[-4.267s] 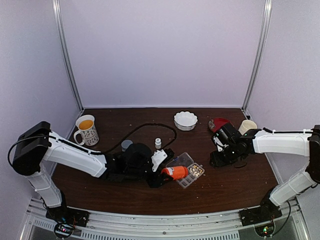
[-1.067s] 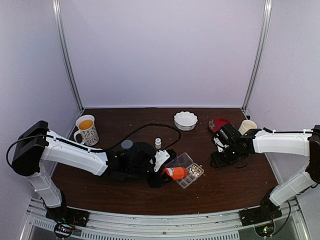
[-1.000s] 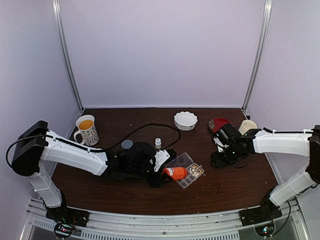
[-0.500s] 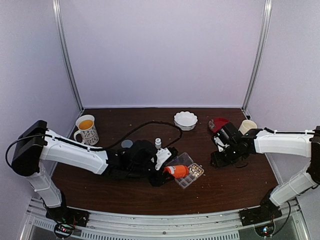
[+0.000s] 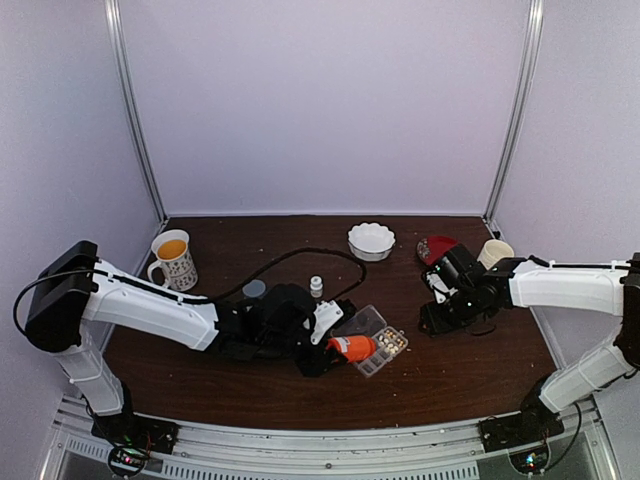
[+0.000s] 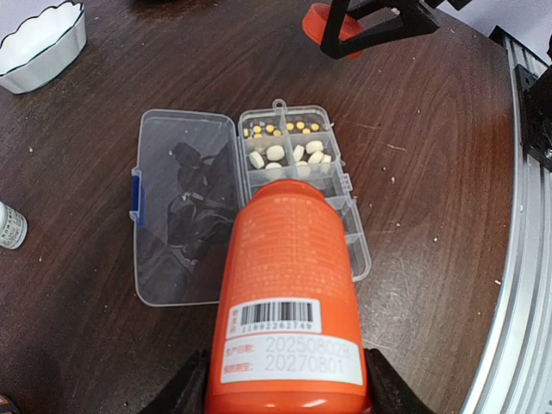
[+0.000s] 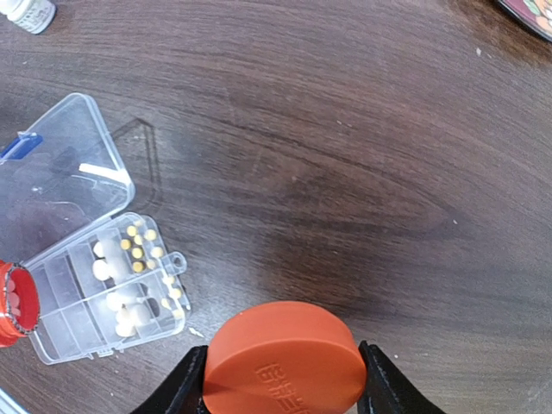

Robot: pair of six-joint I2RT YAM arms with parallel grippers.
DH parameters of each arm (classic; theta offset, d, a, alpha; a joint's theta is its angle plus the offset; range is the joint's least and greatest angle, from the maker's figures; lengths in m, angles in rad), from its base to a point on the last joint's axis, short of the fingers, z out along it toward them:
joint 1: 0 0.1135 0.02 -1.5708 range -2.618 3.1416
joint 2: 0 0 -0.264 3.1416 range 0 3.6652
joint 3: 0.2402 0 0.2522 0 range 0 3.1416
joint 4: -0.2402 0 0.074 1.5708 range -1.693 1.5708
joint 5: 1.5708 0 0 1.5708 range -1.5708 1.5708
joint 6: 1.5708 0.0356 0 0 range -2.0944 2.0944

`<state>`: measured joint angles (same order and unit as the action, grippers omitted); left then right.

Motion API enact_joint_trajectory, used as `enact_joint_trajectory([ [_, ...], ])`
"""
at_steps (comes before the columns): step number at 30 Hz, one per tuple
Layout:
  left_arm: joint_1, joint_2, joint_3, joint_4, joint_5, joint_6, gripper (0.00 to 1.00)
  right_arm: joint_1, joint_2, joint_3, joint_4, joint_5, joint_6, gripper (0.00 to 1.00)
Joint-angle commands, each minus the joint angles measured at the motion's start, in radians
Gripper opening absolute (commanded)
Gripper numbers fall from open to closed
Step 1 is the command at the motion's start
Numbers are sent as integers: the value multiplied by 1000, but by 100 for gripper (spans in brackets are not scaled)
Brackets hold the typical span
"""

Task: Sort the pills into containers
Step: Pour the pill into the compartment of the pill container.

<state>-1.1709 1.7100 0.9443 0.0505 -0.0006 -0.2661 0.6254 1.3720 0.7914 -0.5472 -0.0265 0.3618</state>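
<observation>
Left pincer (image 6: 283,388): mine, partly closed, with one finger on each side of the base end of the orange bottle (image 6: 289,259), gripping it.
Orange bottle: tipped over with its barcode label facing up; its mouth end reaches over the middle of the pill box (image 6: 357,248).
Right pincer (image 7: 283,384): mine, partly closed on the orange cap (image 7: 285,349), a finger against each side of its rim. I cannot tell whether the cap touches the bench (image 5: 450,370).
Pill box: flat and clear, lying on the bench between my two arms. Its lid (image 6: 181,224) is swung open and lies flat beside the cells (image 6: 297,147).
Pills (image 6: 276,153): pale whitish pieces lie in the cells just past the bottle's mouth, and smaller yellow ones (image 6: 269,129) fill the end row beside them.
Middle cells: hidden under the bottle.
Further out: a small white bottle (image 5: 316,286) stands behind the box, a scalloped white bowl (image 5: 371,240) sits nearer the back wall, and a mug (image 5: 173,258) is at the far left.
</observation>
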Motion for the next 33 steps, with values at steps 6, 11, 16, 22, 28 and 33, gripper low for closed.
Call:
enact_joint_trajectory([
  [6, -5, -26, -36, 79, -6, 0, 0, -8, -21, -43, 138, -41, -42, 0],
  [11, -4, -34, -36, 81, -10, 1, 0, -9, 43, -8, 91, 78, -3, 0],
  [16, -5, -58, -31, 83, -6, 5, 0, -8, 134, 42, 30, 176, 19, 0],
  [22, -5, -138, -20, 55, -2, 7, 0, -7, 166, 52, 40, 161, 2, 0],
  [28, -6, -100, -21, 50, -16, 12, 0, -8, 175, 53, 59, 150, -1, 0],
  [33, -5, 6, -42, 118, 1, -23, 0, -8, 188, 60, 53, 149, -3, 0],
])
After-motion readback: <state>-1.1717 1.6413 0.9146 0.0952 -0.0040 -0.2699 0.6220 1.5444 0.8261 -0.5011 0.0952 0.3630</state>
